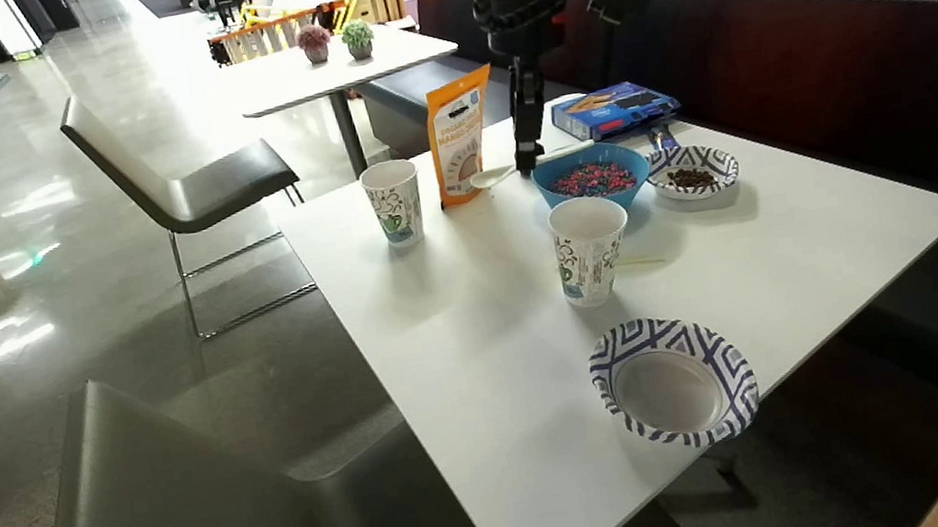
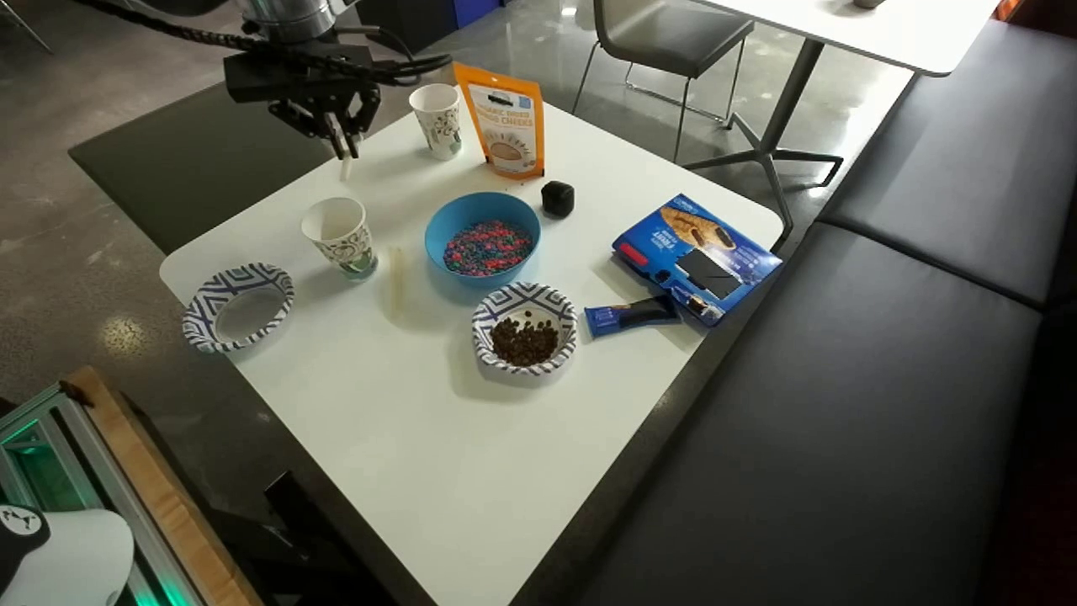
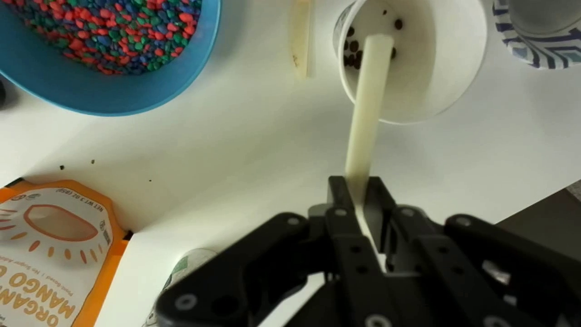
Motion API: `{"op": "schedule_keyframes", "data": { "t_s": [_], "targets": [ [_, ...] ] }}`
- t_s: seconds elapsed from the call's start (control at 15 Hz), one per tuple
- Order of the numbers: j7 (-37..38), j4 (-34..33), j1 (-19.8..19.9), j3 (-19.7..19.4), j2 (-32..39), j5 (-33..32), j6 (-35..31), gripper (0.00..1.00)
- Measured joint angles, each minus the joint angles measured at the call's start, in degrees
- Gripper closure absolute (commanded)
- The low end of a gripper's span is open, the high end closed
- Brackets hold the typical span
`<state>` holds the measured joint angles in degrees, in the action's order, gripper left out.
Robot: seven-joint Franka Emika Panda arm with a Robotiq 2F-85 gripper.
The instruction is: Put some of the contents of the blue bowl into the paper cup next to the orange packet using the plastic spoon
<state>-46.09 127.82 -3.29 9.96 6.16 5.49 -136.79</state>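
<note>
- Black two-fingered claw [image 3: 356, 188]: clamped on pale plastic spoon [image 3: 370, 106], above white counter [image 2: 471, 454].
- Spoon: likely light, slick; best gripped along handle.
- Tall printed white paper cup [image 1: 396, 206], beside upright orange packet [image 1: 460, 139].
- Round blue bowl [image 3: 145, 91], holding multicoloured bits [image 3: 122, 34].

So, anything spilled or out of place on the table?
Yes: a few dark specks lie loose near the orange dried-mango packet, likely spilled. One blue-and-white paper bowl sits at the edge of the white tabletop, its rim apparently overhanging.
</note>
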Motion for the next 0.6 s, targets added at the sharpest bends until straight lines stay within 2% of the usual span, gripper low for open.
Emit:
{"op": "schedule_keyframes", "data": {
  "t_s": [0.6],
  "targets": [
    [0.3, 0.4, 2.8, -5.4, -2.8, 2.3, -3.4, 0.96]
  ]
}}
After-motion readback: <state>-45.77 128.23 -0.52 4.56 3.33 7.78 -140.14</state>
